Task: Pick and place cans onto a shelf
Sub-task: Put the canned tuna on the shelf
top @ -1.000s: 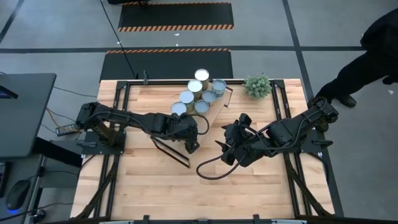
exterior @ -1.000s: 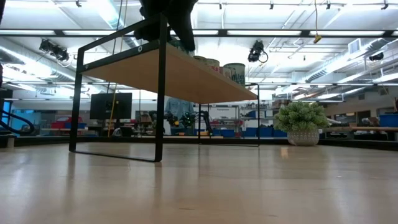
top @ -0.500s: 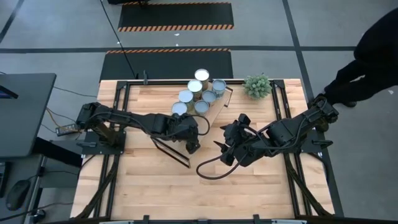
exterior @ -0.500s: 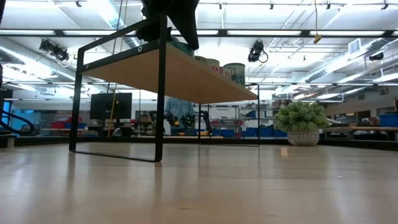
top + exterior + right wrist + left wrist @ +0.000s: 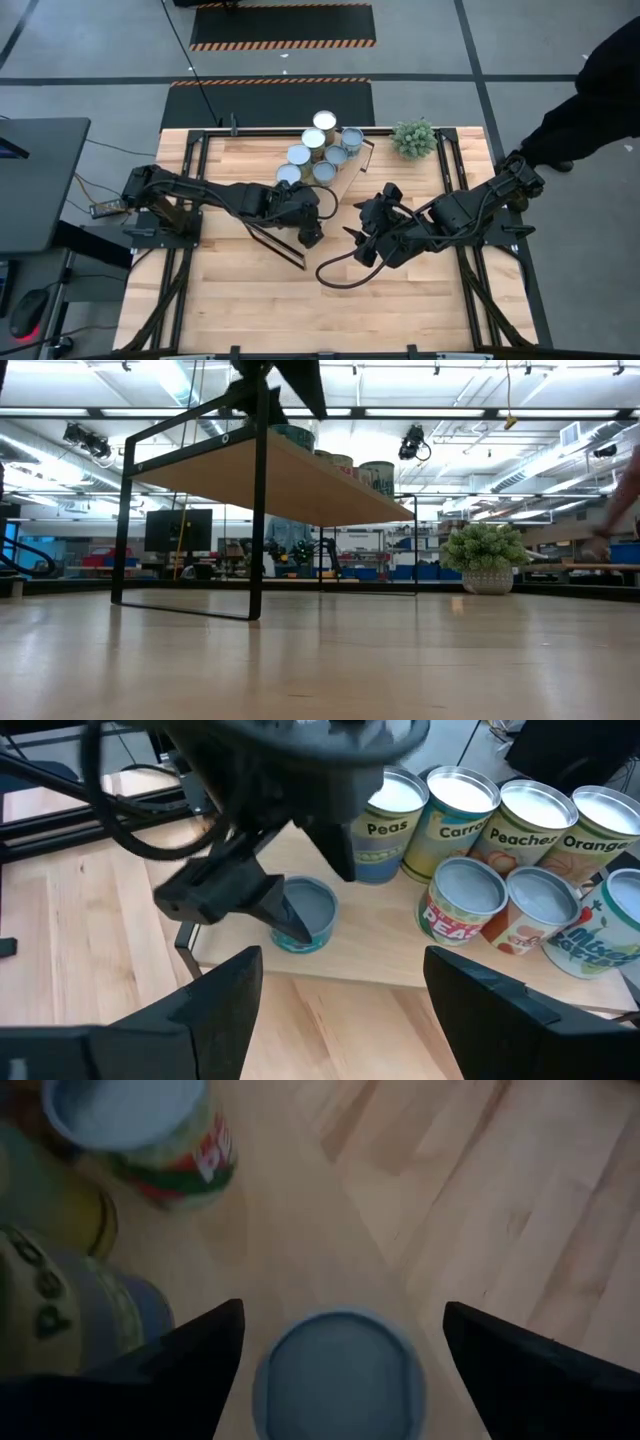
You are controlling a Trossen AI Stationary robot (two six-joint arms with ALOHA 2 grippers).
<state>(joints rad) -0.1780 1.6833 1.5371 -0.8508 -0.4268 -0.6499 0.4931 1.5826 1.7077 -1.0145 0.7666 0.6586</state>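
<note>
The shelf [image 5: 345, 182] stands slantwise on the table, its light board on black legs [image 5: 258, 510]. Several cans [image 5: 320, 150] stand upright on its far part, with labels such as Peas and Peaches [image 5: 500, 850]. A short teal can [image 5: 338, 1375] stands alone on the board nearer the shelf's near end [image 5: 305, 915]. My left gripper [image 5: 342, 1320] hangs open over it, one finger on each side, apart from its wall. My right gripper [image 5: 342, 960] hovers open beside the shelf, above the table [image 5: 358, 238], with nothing between its fingers.
A small potted plant [image 5: 413, 137] stands at the table's far right corner. A black cable loop [image 5: 335, 270] hangs under my right arm. A person [image 5: 590, 90] stands beyond the table's right side. Bare tabletop [image 5: 330, 310] lies toward the near edge.
In the low view my left gripper's dark finger has drawn up from the shelf board. The short teal can that it covered now shows, standing on the board. My right arm has kept still.
</note>
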